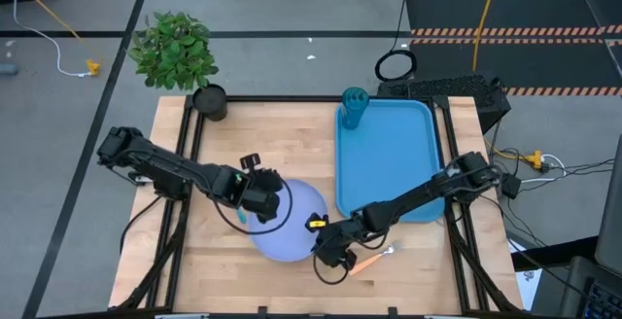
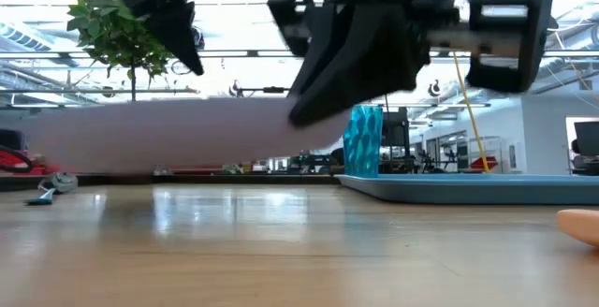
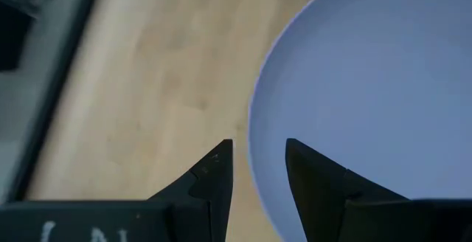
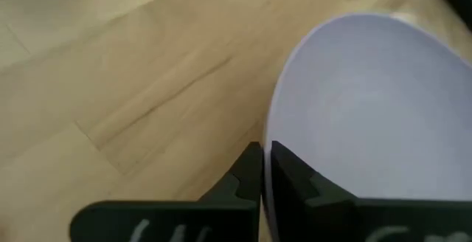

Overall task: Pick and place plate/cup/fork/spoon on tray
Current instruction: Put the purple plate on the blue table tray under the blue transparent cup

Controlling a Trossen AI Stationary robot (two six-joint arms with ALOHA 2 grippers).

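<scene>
Fingers of the right gripper pinch the plate's thin rim, dark wedge-shaped tips nearly touching with the edge between them. Left gripper sits at the opposite rim; its two black pointed tips stand parted with the rim running through the gap, one tip over the plate and one over bare wood; not clamped on it.

Plate: round, flat, matte pale lavender-blue, smooth surface, shallow raised edge. In the low view it shows as a pale, blurred slab clear of the tabletop, lifted between the two grippers. From above it lies over the front-centre of the table, just left of the tray's near corner.

Tray: bright blue, rectangular, rounded corners, low raised rim; sits on the right half of the table. Cup stands upright in the tray's far left corner; translucent teal, faceted wall visible in the low view.

Fork: orange handle, pale tines, lying on the wood in front of the tray, just beside the right gripper. Spoon: a thin light-blue strip shows at the plate's left edge under the left gripper; bowl hidden.

Table: light butcher-block wood, visible grain, faint sheen. Potted plant at the far left corner, dark pot, leafy green.
</scene>
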